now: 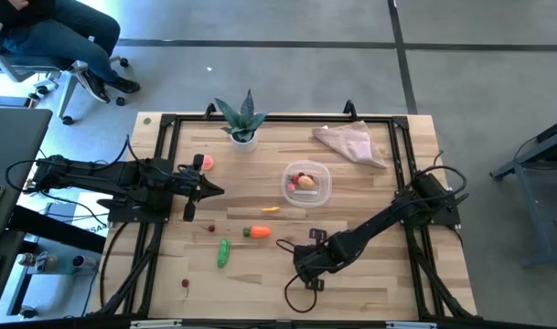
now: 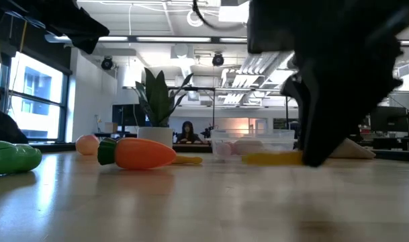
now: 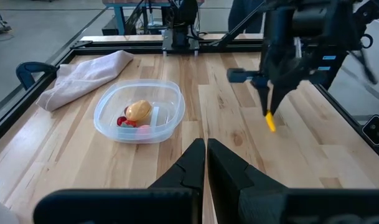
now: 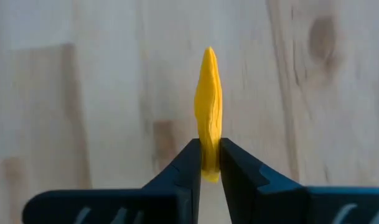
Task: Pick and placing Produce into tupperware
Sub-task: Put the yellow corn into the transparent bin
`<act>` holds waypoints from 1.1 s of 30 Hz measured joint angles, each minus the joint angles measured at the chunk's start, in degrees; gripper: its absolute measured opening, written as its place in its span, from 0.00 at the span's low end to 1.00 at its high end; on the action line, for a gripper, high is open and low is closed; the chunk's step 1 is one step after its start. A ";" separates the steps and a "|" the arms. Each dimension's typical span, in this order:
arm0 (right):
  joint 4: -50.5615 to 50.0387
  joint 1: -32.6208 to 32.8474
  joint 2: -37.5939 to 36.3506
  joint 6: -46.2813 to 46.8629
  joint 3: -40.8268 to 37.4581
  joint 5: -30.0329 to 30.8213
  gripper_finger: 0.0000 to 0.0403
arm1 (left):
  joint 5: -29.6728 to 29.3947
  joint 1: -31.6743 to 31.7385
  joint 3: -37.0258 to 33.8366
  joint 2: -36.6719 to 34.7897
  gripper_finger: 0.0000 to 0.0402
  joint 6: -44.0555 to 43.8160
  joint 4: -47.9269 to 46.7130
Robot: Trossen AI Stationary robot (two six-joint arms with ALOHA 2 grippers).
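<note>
My right gripper [image 1: 303, 262] stands over the near middle of the table, shut on a thin yellow produce piece [image 4: 209, 93]. The left wrist view shows that piece [image 3: 271, 122] below the right gripper [image 3: 270, 107]. The round clear tupperware [image 1: 306, 184] stands on the table beyond it and holds a beige potato [image 3: 139, 110] and red berries [image 3: 123, 121]. My left gripper [image 1: 214, 190] waits shut at the left side. On the table lie a carrot [image 1: 257, 232], a cucumber [image 1: 223, 253], a peach [image 1: 206, 163] and another yellow piece [image 1: 271, 209]. My right gripper pinches the yellow piece by one end [image 4: 208, 163] between its two fingers [image 4: 189, 163], which lie along the piece. The fingers come from above, slanting down. The piece sticks out beyond the fingertips toward the table; whether its free end [image 3: 274, 129] touches the wood I cannot tell.
A spiky plant in a white pot [image 1: 241, 121] stands at the far edge and a pinkish cloth [image 1: 351, 143] lies at the far right. Tiny red berries [image 1: 210, 228] [image 1: 184, 283] lie near the cucumber. A black frame [image 1: 287, 118] borders the table. A person sits beyond the far left corner.
</note>
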 joint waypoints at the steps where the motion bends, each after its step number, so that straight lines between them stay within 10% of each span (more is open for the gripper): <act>1: -1.20 0.02 -0.02 -0.56 1.23 0.18 0.10 | 0.00 0.00 -0.02 -0.01 0.02 0.00 0.02; 18: -50.36 -8.30 -0.17 -3.27 30.83 22.71 0.10 | 0.00 0.00 0.00 0.01 0.02 0.00 0.01; 25: -51.70 -21.33 -0.63 -12.01 32.90 17.74 0.10 | -0.02 0.00 0.00 0.01 0.02 0.00 0.00; 33: -42.64 -32.00 -5.13 -18.96 18.48 6.14 0.10 | 0.00 0.00 0.00 0.01 0.02 0.00 0.00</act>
